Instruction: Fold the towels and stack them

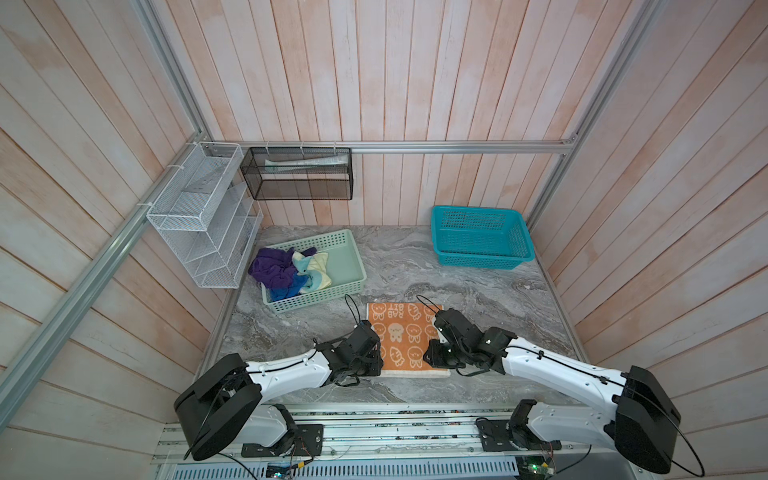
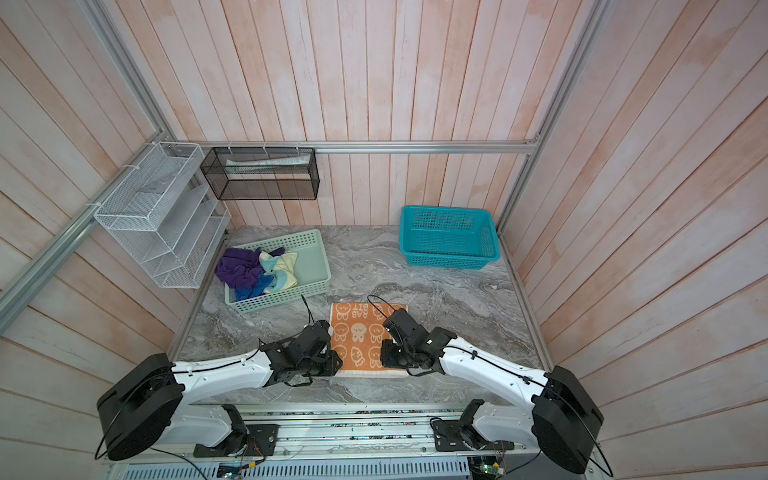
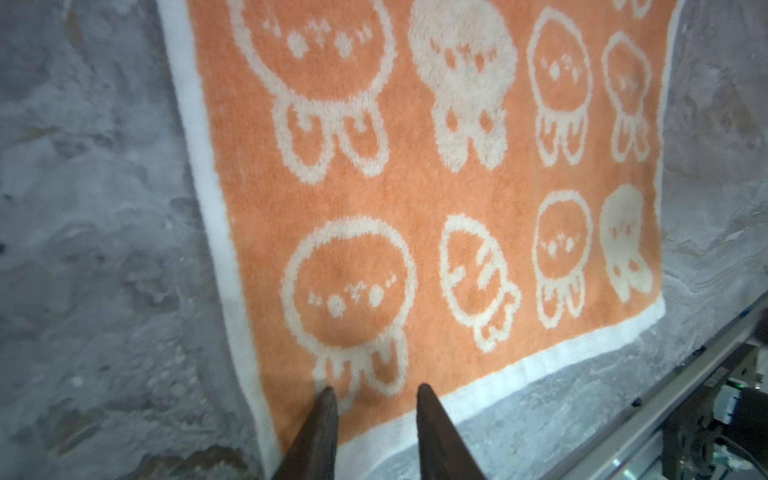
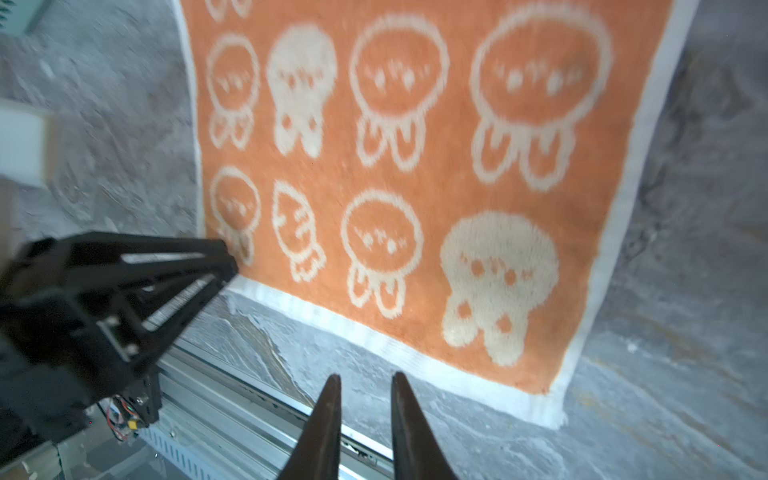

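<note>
An orange-peach towel (image 1: 405,336) with cartoon faces lies flat at the front middle of the table in both top views (image 2: 365,338). My left gripper (image 3: 376,390) hovers over its near left corner, open, with only towel showing between the fingers. My right gripper (image 4: 366,376) is open over bare table just off the towel's near right corner (image 4: 552,411), holding nothing. In a top view the purple towel (image 1: 270,268), blue towel (image 1: 291,289) and teal-and-yellow towel (image 1: 311,270) lie crumpled in the mint-green basket (image 1: 349,257).
An empty teal basket (image 1: 482,235) stands at the back right. A white wire rack (image 1: 203,216) and a black mesh rack (image 1: 297,172) hang on the left and back walls. An aluminium rail (image 4: 232,399) runs along the table's front edge.
</note>
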